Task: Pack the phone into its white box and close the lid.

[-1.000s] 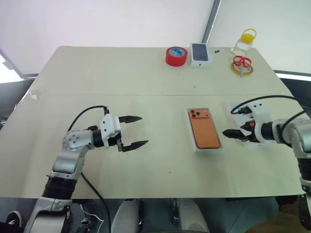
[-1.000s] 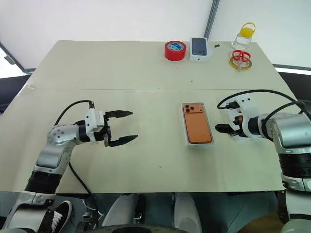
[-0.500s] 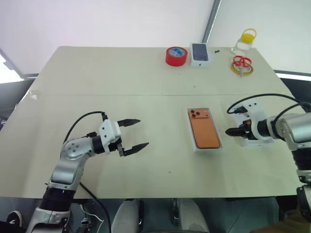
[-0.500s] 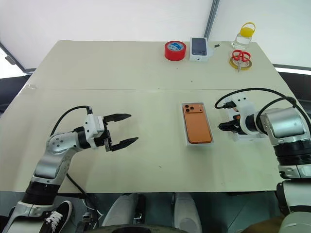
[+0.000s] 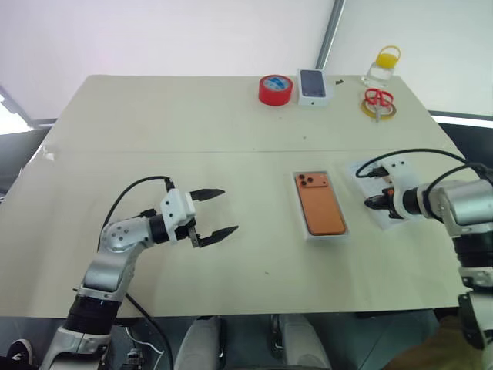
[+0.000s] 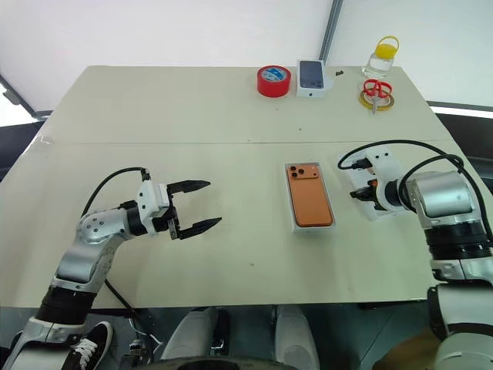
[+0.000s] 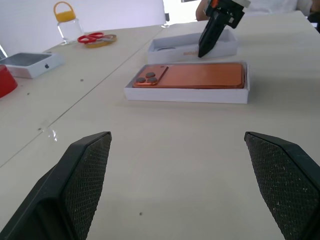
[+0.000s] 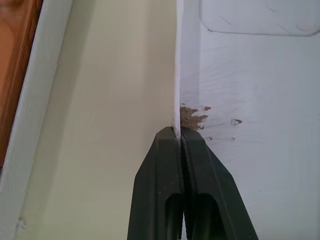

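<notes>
Phone (image 5: pixel 320 210): orange, camera side up, lying in the white box (image 5: pixel 306 233) on the table (image 5: pixel 154 116).
Lid (image 5: pixel 360 171): just right of the box, under the right gripper (image 5: pixel 372 203).
Left gripper (image 5: pixel 216 212): fingers spread, above bare table, well left of the phone.
Far edge: red tape roll (image 5: pixel 276 89), small white box (image 5: pixel 313 85), scissors (image 5: pixel 376 99), jar (image 5: pixel 383 65).

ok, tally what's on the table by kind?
Box parts: 3 (white box, lid, small box)
Tape: 2 (red roll, yellow roll)
Phone: 1
Scissors: 1
Jar: 1
Total: 8
</notes>
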Tool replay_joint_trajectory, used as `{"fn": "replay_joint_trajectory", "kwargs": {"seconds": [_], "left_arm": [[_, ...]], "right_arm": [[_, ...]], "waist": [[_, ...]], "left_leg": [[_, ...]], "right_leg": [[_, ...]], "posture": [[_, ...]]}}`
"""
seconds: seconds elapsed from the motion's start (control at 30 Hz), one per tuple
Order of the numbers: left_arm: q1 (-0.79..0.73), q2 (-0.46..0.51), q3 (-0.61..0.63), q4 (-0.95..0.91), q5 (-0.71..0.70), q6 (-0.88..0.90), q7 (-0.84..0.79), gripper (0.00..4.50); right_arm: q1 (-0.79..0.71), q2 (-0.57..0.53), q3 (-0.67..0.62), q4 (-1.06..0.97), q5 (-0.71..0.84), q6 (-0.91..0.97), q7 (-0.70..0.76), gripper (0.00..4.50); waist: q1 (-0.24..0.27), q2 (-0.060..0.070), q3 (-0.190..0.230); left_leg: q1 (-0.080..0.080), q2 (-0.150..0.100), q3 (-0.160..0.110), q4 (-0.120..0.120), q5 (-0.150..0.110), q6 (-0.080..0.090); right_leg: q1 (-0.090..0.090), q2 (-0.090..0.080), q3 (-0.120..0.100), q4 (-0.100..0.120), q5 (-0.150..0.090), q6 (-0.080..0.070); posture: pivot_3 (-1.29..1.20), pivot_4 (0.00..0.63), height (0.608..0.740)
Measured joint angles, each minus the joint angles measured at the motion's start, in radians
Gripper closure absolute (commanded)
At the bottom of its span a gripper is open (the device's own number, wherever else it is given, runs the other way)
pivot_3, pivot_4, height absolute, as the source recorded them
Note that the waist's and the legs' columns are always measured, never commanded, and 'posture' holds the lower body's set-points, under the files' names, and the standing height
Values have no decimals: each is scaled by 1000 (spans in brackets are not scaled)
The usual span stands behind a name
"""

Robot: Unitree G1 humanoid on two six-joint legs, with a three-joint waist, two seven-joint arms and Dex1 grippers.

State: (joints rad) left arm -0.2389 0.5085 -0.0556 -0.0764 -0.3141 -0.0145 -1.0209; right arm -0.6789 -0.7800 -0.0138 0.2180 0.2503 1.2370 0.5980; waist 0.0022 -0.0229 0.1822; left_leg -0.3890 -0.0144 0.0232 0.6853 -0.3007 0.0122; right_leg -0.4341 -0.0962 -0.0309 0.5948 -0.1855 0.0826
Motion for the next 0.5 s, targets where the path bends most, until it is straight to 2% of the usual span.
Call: {"fn": "replay_joint_trajectory", "kwargs": {"seconds": [0.03,0.13,0.37,0.5], "left_arm": [[-5,0,0,2,0,0,0,0],[-13,-1,0,22,-2,6,0,834],[-75,-57,-3,64,-1,36,49,4457],[-85,-99,-15,72,0,66,78,4457]], "right_arm": [[-11,13,-14,5,0,-13,-13,4471],[-43,69,-98,-5,27,-64,-40,4500],[-54,362,-387,-242,240,28,-128,4500],[-6,557,-488,-416,364,139,-209,4500]], "waist": [[1,1,0],[2,2,0],[9,2,0],[8,2,0]], "left_leg": [[0,0,0,0,0,0],[-1,0,0,-1,0,0],[-1,0,-1,-1,0,0],[-1,0,-1,-1,0,0]], "right_leg": [[-1,0,0,0,1,2],[-1,0,0,0,1,2],[-1,0,-1,1,1,2],[-1,0,0,2,1,2]], "posture": [[0,150,739],[0,150,739],[0,150,739],[0,150,739]]}}
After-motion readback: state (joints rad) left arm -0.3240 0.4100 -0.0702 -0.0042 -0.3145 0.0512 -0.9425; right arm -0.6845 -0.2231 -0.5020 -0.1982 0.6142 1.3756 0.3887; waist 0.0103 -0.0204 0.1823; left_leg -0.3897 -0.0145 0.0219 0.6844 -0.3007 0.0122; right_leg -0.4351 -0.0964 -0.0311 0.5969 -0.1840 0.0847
